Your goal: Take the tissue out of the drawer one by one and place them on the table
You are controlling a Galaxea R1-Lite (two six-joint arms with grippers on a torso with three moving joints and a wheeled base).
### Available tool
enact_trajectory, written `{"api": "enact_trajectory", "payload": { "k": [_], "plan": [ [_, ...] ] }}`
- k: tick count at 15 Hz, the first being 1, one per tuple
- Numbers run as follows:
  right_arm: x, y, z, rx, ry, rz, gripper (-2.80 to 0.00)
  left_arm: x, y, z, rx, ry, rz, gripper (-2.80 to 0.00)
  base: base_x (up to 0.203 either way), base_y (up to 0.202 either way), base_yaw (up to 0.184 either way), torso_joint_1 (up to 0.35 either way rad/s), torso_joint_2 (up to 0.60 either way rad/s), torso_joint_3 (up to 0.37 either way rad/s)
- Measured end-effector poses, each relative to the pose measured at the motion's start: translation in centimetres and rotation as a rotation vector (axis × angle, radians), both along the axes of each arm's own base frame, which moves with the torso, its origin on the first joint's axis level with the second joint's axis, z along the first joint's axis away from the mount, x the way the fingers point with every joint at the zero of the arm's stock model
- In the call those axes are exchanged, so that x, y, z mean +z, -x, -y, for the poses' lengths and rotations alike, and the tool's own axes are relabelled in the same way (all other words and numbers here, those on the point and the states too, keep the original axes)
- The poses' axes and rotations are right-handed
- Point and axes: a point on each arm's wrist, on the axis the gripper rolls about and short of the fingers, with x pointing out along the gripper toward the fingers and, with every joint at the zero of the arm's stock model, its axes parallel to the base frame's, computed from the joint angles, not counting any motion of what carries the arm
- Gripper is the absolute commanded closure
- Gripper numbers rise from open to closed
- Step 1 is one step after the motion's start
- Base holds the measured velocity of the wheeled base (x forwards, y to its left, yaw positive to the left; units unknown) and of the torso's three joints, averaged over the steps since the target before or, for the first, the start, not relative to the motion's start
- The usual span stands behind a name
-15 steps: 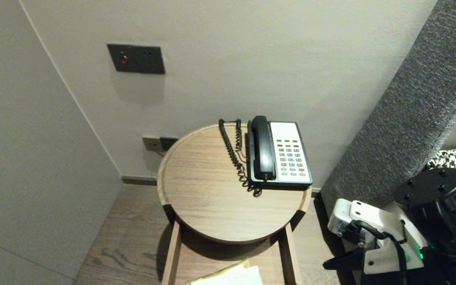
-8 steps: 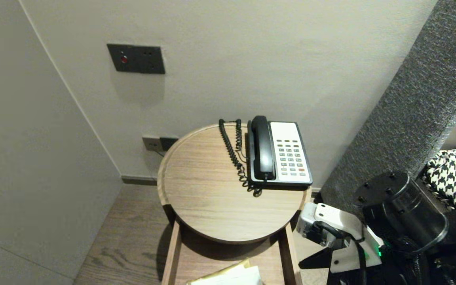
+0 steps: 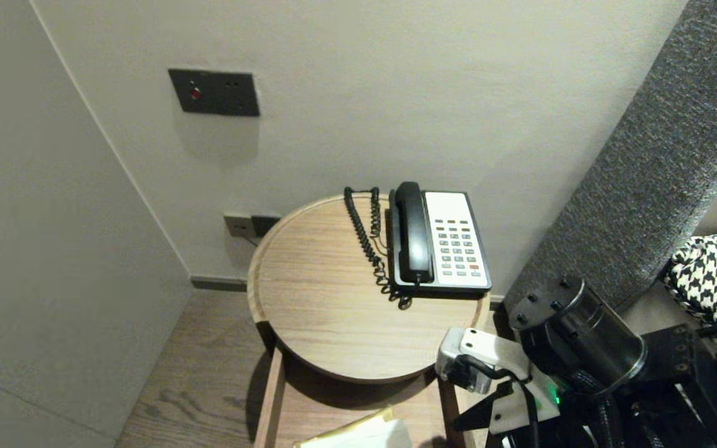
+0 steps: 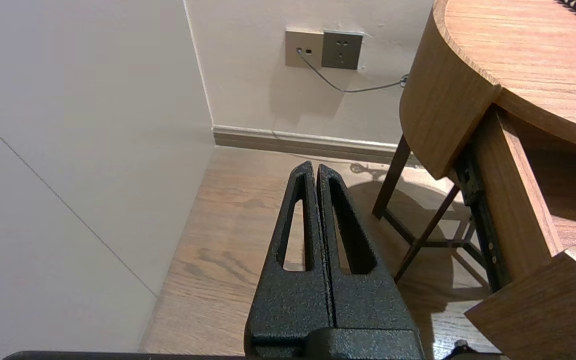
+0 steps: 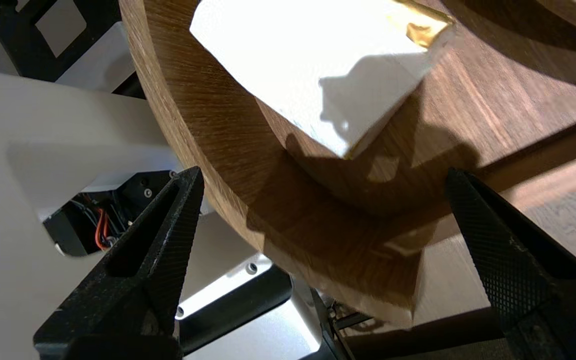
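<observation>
The right pincer (image 5: 324,174) is spread wide and grips nothing. It hangs just off the curved wooden front of the open drawer (image 5: 203,115). The drawer's rounded rim lies straight ahead of the pincer, in the gap its two fingers frame, near both and touching neither as far as can be seen. Just beyond that rim from the pincer, inside the drawer, lies a white pad (image 5: 308,65) with a gold-coloured edge.

Above and beyond the pincer sits the round counter (image 3: 327,311), with the drawer pulled out from under it. A telephone (image 3: 458,239) stands on the part of the counter farthest from the pincer. Its black handset (image 3: 413,233) rests on the cradle and its coiled cord (image 3: 368,239) lies alongside, all well apart from the pincer.

The left pincer (image 4: 314,170) is parked with its fingers pressed together and nothing between them. It hangs over the wooden floor (image 4: 228,240), with a wall socket (image 4: 340,49) ahead of it and the counter off to one side.
</observation>
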Motion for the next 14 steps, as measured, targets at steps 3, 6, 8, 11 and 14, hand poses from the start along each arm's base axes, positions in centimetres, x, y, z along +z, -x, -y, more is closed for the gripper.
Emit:
{"api": "enact_trajectory", "payload": {
  "k": [3, 6, 8, 11, 14],
  "plan": [
    [-0.4, -0.5, -0.8, 0.025, -0.005, -0.034, -2.80, 0.0, 0.0, 0.0, 0.000, 0.000, -0.001, 0.00, 0.000, 0.000, 0.000, 0.000, 0.00, 0.000],
    [-1.1, -0.8, -1.4, 0.040, 0.010, -0.058, -2.80, 0.0, 0.0, 0.0, 0.000, 0.000, 0.000, 0.00, 0.000, 0.000, 0.000, 0.000, 0.00, 0.000],
    [-1.5, -0.9, -1.7, 0.045, 0.020, -0.065, -2.80, 0.0, 0.0, 0.0, 0.000, 0.000, 0.000, 0.00, 0.000, 0.000, 0.000, 0.000, 0.00, 0.000],
    [-1.9, -1.0, -1.9, 0.043, 0.031, -0.080, -2.80, 0.0, 0.0, 0.0, 0.000, 0.000, 0.000, 0.00, 0.000, 0.000, 0.000, 0.000, 0.00, 0.000],
    [-2.2, -1.0, -2.0, 0.052, 0.035, -0.093, -2.80, 0.0, 0.0, 0.0, 0.000, 0.000, 0.000, 0.00, 0.000, 0.000, 0.000, 0.000, 0.00, 0.000]
  ]
}}
